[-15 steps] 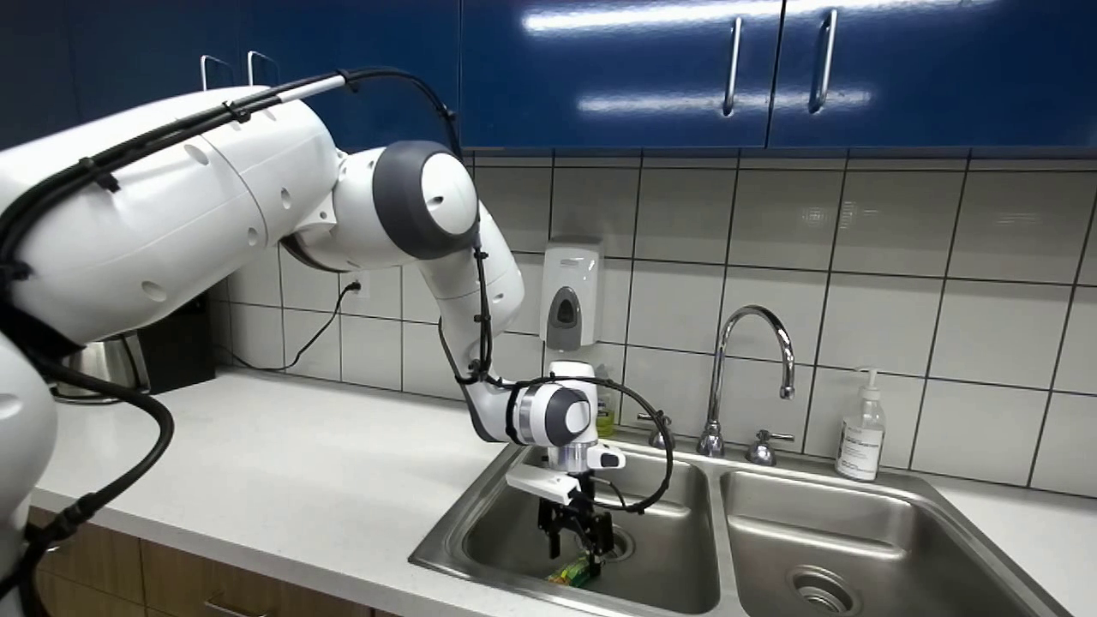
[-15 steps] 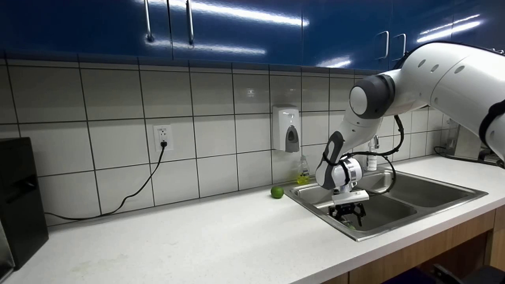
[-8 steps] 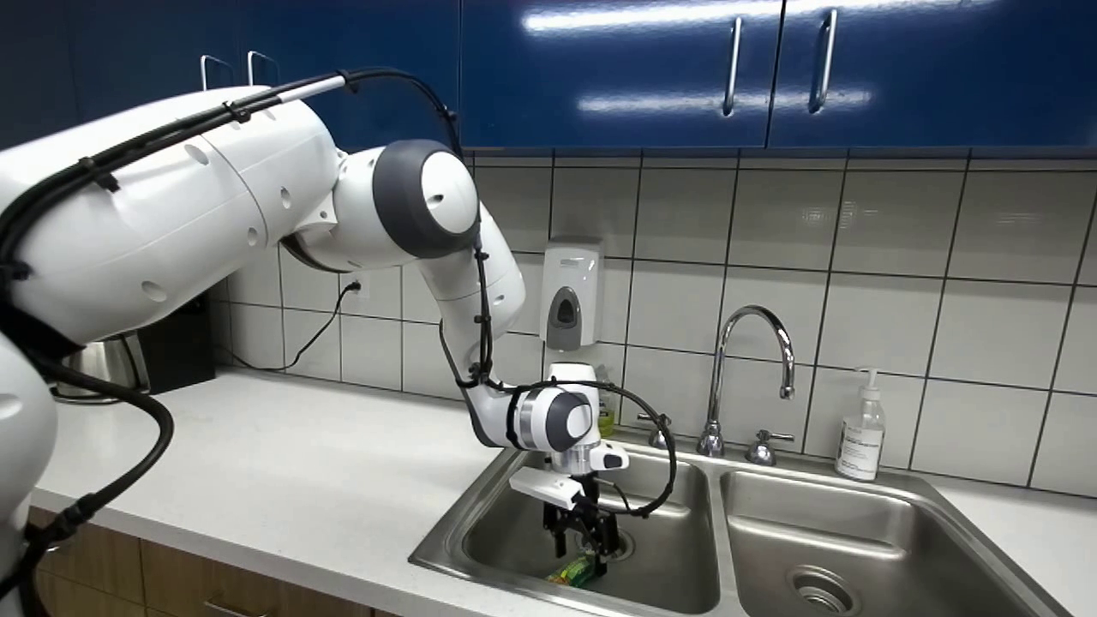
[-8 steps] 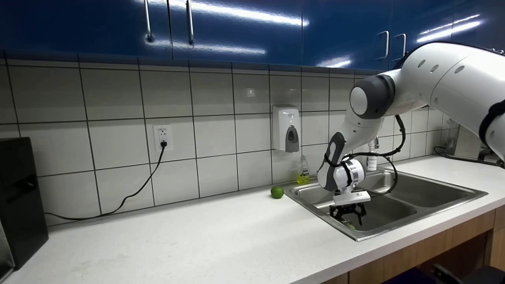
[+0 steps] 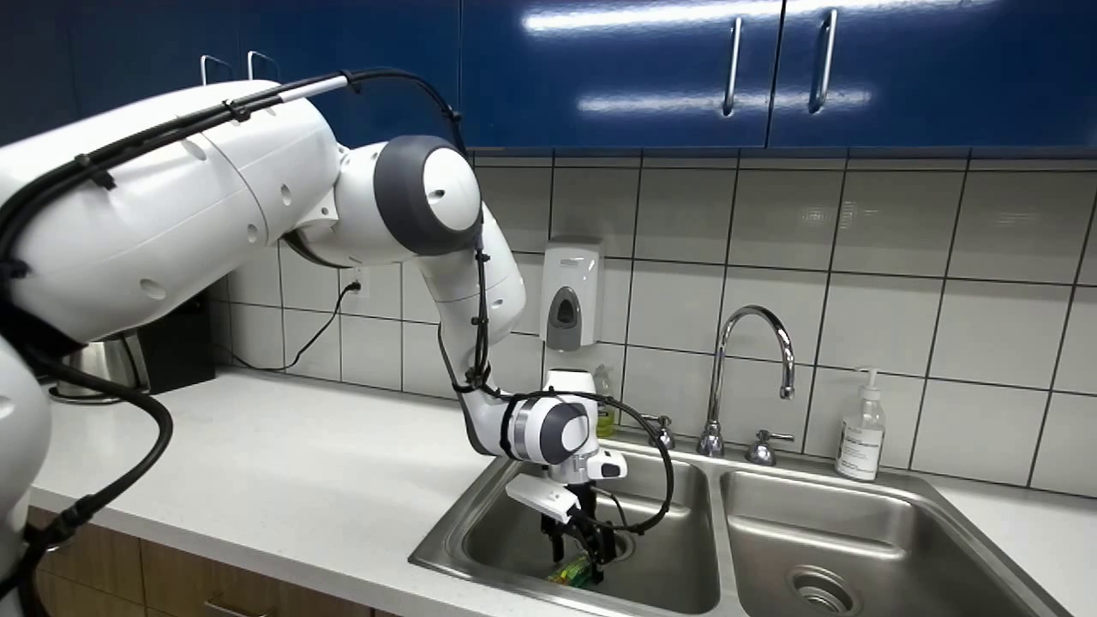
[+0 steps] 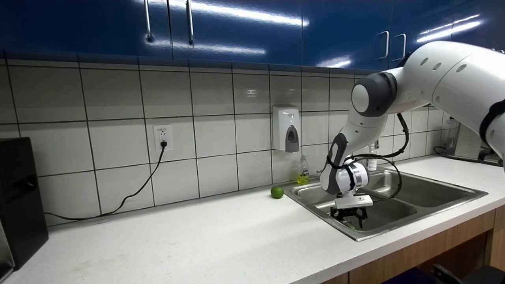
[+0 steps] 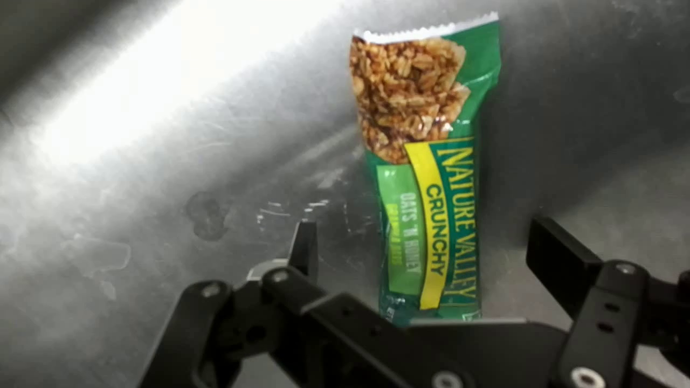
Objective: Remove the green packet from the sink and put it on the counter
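The green packet [image 7: 431, 178] is a granola bar wrapper with a yellow stripe, lying flat in the sink [image 7: 259, 134]. In the wrist view my gripper [image 7: 426, 240] is open. Its fingers are on either side of the packet's lower half, with a gap on both sides; the gripper body hides the packet's bottom end. In an exterior view the packet [image 5: 570, 572] shows partly under the gripper [image 5: 577, 561], in the basin nearer the arm. The packet [image 6: 350, 226] also shows a little beneath the gripper [image 6: 349, 221]. The off-white counter [image 5: 300, 463] extends beside the sink.
A curved tap [image 5: 754, 315] and tap handles stand behind the sink. A white soap bottle [image 5: 860, 433] stands at the back rim. A green ball [image 6: 277, 192] and a yellow soap bottle [image 6: 303, 171] are by the sink corner. A black box [image 6: 21, 201] stands on the counter.
The wrist and gripper have moved slightly lower over the packet, with a small sideways shift. The packet has not visibly moved, and the gripper stays open.
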